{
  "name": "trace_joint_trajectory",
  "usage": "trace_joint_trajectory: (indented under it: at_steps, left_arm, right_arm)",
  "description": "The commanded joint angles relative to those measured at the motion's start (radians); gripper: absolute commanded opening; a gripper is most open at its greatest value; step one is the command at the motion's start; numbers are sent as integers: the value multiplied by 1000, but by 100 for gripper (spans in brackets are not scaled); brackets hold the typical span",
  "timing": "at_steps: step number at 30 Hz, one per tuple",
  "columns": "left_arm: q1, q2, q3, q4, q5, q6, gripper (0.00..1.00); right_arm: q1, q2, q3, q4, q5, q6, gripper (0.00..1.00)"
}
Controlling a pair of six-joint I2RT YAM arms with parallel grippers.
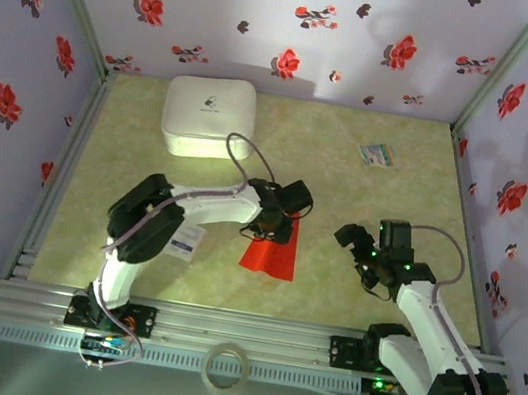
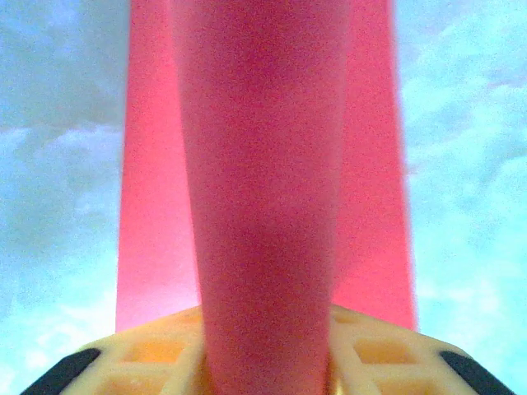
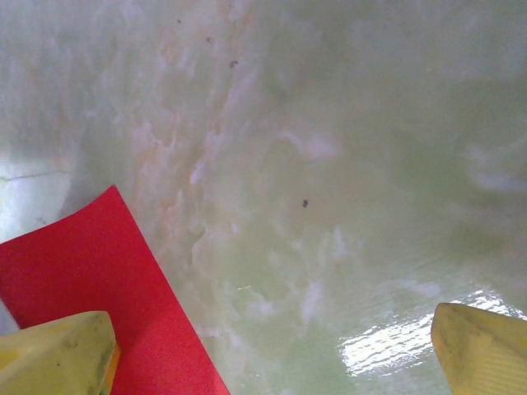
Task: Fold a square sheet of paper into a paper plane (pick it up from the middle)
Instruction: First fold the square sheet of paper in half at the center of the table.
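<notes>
At the centre of the green marbled table [image 1: 364,204], the left gripper [image 1: 279,216] is closed on the red paper [image 1: 272,250], pinching it near its middle. The sheet extends from the jaws toward the near edge of the table. In the left wrist view the paper runs straight out from between the yellow fingers [image 2: 140,354], with a raised fold along its centre line. The right gripper [image 1: 367,259] is positioned just to the right of the paper, jaws spread wide and holding nothing. In the right wrist view one corner of the paper appears beside one finger [image 3: 58,354]. A white box [image 1: 208,115] stands at the far left, a small multicoloured card [image 1: 377,155] lies at the far right, and a small white packet [image 1: 188,239] lies under the left arm
</notes>
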Motion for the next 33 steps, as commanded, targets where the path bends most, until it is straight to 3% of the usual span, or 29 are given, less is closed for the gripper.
trace_joint_trajectory:
  at_steps: [1,7,13,18,22,29,33]
  left_arm:
    - [63,-117,-129,272,178,-46,32]
    - [153,-197,-338,675,464,-187,31]
    - [167,-195,-426,824,577,-232,32]
    - [178,-150,-546,1161,656,-402,29]
    - [175,-118,-544,1119,658,-384,29]
    - [150,-105,-435,729,541,-193,31]
    - [142,-81,-415,722,507,-199,31]
  right_arm:
    - [-5,-37,29,32,21,13,99]
    - [-5,-57,38,123,-86,-7,98]
    - [-5,-52,44,168,-156,-18,96]
    - [-5,-51,33,207,-182,-11,95]
    - [-3,-44,30,226,-206,-10,95]
    - [-2,-36,-30,294,-244,-4,94]
    - [2,-7,-34,319,-249,-1,92]
